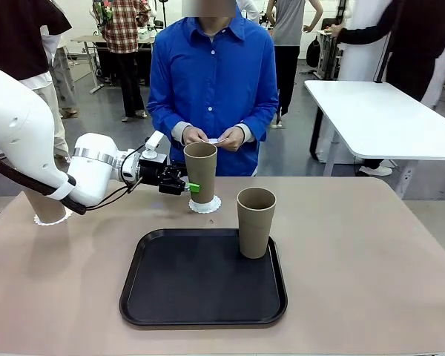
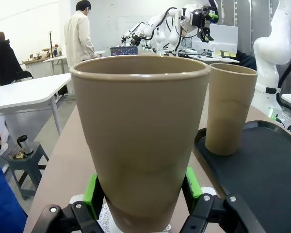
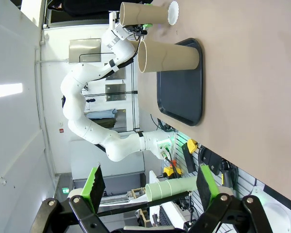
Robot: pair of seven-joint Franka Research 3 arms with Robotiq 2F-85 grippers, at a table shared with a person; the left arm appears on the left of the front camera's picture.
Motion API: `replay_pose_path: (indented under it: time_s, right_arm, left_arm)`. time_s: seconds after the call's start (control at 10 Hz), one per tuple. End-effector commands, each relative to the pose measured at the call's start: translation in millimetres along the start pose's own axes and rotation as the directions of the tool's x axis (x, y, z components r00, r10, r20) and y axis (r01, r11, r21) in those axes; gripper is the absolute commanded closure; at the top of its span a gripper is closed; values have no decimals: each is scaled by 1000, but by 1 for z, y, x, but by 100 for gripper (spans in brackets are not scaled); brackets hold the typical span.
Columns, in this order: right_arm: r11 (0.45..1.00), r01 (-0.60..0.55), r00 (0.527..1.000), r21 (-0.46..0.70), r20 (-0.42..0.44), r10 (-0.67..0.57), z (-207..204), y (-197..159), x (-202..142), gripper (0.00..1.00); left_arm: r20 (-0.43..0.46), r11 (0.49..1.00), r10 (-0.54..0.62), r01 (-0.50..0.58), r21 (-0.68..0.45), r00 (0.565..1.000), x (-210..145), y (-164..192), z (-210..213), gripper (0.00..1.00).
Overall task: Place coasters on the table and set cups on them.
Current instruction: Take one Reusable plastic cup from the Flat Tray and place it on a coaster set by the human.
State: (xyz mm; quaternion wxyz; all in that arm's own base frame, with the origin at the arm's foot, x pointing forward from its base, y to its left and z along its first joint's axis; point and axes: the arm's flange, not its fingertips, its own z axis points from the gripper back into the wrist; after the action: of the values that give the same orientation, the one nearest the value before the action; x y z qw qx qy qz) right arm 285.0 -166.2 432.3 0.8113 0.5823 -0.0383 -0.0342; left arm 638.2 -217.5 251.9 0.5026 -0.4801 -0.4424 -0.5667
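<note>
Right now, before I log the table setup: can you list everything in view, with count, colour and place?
cups: 3, tan; one on the tray, one mid-table over a coaster, one far left behind the left arm.
coasters: 2 on the table, white, under the middle cup and the left cup.
white piece: 1, in the person's hands, perhaps a third coaster.
tray: 1, black, near middle of the table.
table: 1, beige.
white table: 1, back right.
person: 1, blue shirt, far side.
left gripper: shut on the middle cup.
right gripper: open, empty.
</note>
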Motion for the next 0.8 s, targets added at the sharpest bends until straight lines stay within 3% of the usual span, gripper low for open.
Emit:
replay_pose_path:
  time_s: [0.0, 0.4, 0.7]
  right_arm:
    - [1000, -5, 1000, 11, 0, 5, 0, 0, -1, 0]
    - [1000, -5, 1000, 11, 0, 5, 0, 0, -1, 0]
    - [1000, -5, 1000, 11, 0, 5, 0, 0, -1, 0]
  left_arm:
    - [-7, 1000, -14, 14, -6, 1000, -8, 12, -1, 18]
    - [-36, 1000, -6, 5, -9, 999, -25, 16, -4, 18]
    - [-11, 1000, -26, 26, -9, 1000, -28, 18, -7, 18]
